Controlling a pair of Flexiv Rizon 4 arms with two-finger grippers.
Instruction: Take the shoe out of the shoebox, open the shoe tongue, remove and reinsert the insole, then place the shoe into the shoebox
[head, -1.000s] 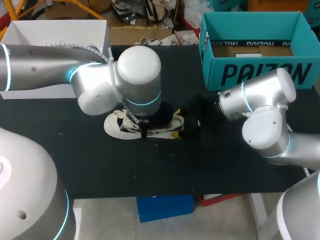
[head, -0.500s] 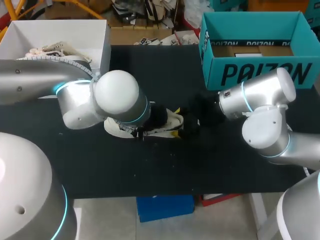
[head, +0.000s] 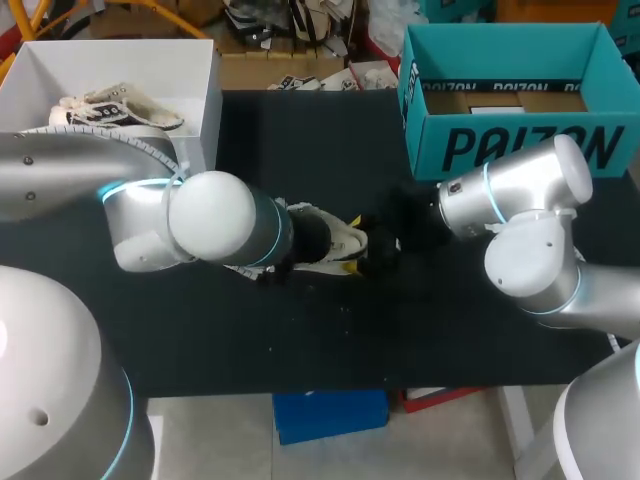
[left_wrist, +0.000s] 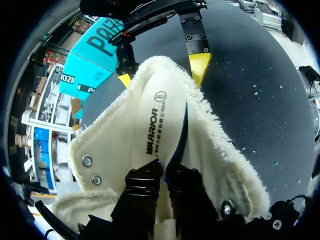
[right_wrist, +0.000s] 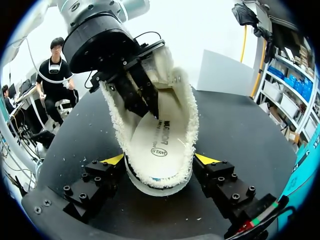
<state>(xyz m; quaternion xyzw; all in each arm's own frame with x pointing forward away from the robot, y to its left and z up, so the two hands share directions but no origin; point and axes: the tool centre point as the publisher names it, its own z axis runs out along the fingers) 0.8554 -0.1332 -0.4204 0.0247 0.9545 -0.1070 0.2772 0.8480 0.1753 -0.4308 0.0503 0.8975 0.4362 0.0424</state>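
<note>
Left tool (left_wrist: 164, 170) is pinched on the insole (left_wrist: 157, 117) inside our fleece-lined shoe (head: 335, 240); right tool (right_wrist: 159, 159) clamps the heel end from both sides. We see the shoe lying mid-surface (head: 300, 340), btwn both arms, well apart from the teal shoebox (head: 500, 150).

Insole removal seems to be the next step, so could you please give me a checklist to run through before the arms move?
1. Left claw shut on the insole: ok.
2. Right claw clamps the shoe from both sides: ok, its yellow tips appear to touch the fleece.
3. One insole edge lifted off the shoe's floor: ok, the dark underside shows.
4. Insole out of the shoe: not ok, most of it lies inside.
5. Tongue folded clear: cannot tell.
6. Shoebox open for later: ok.
</note>
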